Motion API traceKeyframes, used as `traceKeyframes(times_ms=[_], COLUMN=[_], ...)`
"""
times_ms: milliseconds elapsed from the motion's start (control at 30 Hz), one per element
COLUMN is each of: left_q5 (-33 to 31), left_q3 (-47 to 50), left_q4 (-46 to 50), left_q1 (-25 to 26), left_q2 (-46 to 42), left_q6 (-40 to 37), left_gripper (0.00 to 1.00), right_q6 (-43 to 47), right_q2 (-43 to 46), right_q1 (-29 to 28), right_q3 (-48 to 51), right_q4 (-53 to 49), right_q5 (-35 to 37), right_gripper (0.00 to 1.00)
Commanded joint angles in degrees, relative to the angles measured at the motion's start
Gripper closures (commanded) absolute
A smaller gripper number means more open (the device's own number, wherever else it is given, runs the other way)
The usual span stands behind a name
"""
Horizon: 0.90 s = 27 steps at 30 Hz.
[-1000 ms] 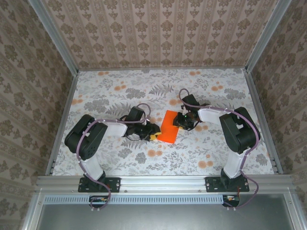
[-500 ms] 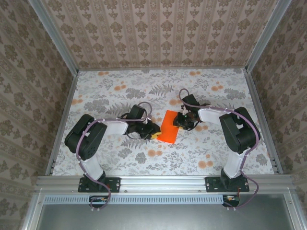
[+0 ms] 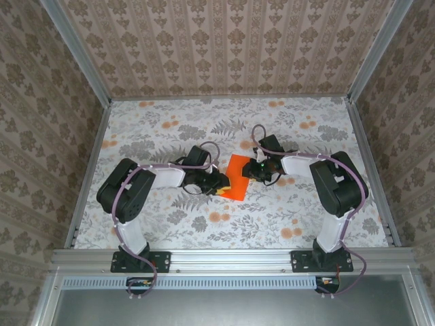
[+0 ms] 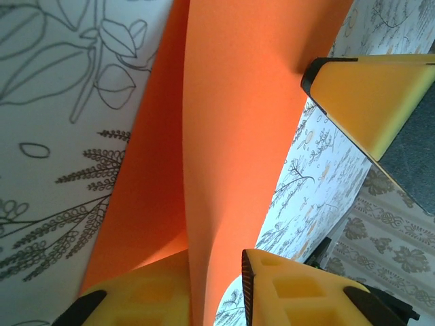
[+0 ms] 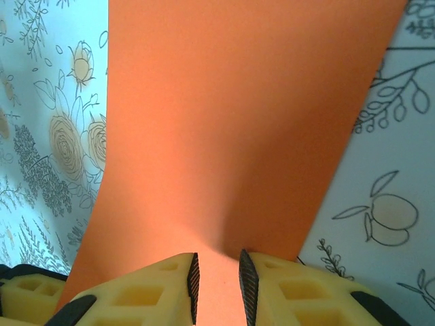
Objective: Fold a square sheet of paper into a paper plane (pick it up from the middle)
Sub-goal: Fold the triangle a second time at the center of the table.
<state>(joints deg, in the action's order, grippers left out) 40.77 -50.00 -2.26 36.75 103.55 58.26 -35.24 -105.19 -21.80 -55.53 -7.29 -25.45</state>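
Square sheet of paper (image 5: 238,122), thin and vivid orange, lies beneath the parted, narrow yellow jaws of the right gripper (image 5: 217,261). The left gripper (image 4: 214,261) has its jaws part open around the sheet's raised fold. The sheet bows between them, mid-table over the flower-printed tabletop (image 3: 170,136).

Top external view: bright, even, diffuse light from overhead, sharp across the frame and free of glare, with only soft, faint shadows lying close under the arms (image 3: 162,178) on the table (image 3: 170,129). Left wrist view: close and slightly soft, fine grain on the square sheet of paper (image 4: 238,122), its left fold in deeper orange shade beside a brighter right face, the far wall (image 4: 387,238) blurred. Right wrist view: cool bluish cast over the table print, the sheet evenly lit with faint shading where it dips at the bottom, the near yellow fingers (image 5: 136,292) mildly out of focus.
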Motion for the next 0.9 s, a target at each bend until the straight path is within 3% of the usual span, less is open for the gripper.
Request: traceKeyframes(times_ms=[0,333,867], left_q5=[1.0,-3.5,-20.2], left_q3=[-1.9,0.5,9.4], left_q4=[1.9,3.8,1.1], left_q1=[-0.2,-1.4,0.9], left_q2=[1.3,-1.4,-12.8], left_q6=[-2.8,-2.7,7.7], left_gripper=[0.77,0.95,0.98], right_q6=[2.8,5.8,-0.9], right_q2=[-2.6,-2.4,2.1], right_q1=[-0.4,-0.9,-6.6], right_q3=[0.2,-3.9,-4.1], right_q4=[-1.1,1.0,-2.7], right_q5=[-0.4,-4.1,3.2], right_gripper=[0.71,0.71,0.72])
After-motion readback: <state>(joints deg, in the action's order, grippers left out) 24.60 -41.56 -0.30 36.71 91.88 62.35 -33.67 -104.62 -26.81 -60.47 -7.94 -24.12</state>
